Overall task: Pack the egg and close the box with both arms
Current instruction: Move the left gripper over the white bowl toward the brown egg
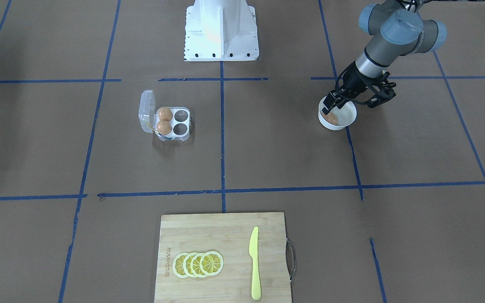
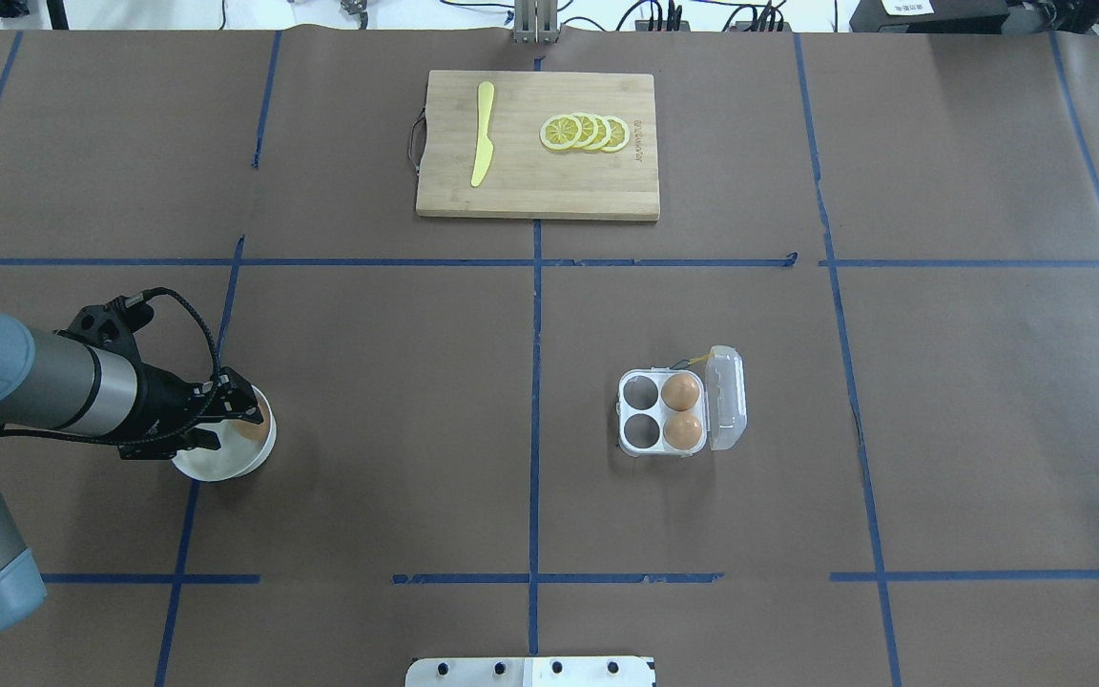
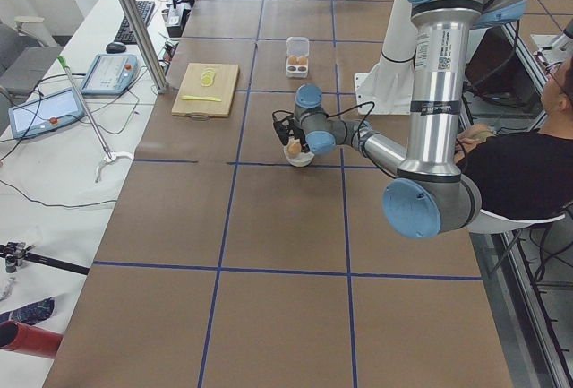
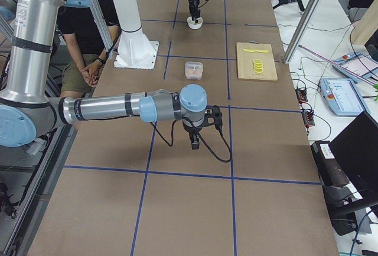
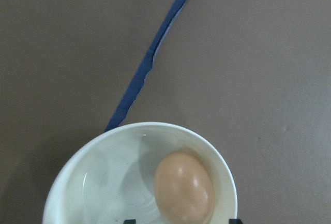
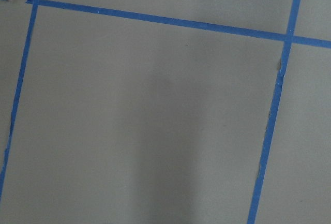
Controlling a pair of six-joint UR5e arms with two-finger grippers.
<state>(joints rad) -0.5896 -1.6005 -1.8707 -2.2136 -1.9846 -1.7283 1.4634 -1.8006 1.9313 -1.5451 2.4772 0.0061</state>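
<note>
From overhead, the left claw [image 2: 240, 412] hides part of the egg [image 5: 184, 187]. The wrist view's bottom edge crops the bowl [image 5: 103, 151]. The right claw [image 4: 195, 144] is wide open and empty.

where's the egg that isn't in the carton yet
The egg lies in the white bowl at the overhead view's left, under the left gripper.

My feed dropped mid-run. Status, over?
Left gripper open, straddling small orange-brown egg in round white bowl. Right gripper: open, empty. Clear plastic four-cell carton: lid open, two cells empty. Nothing between bowl and carton.
</note>
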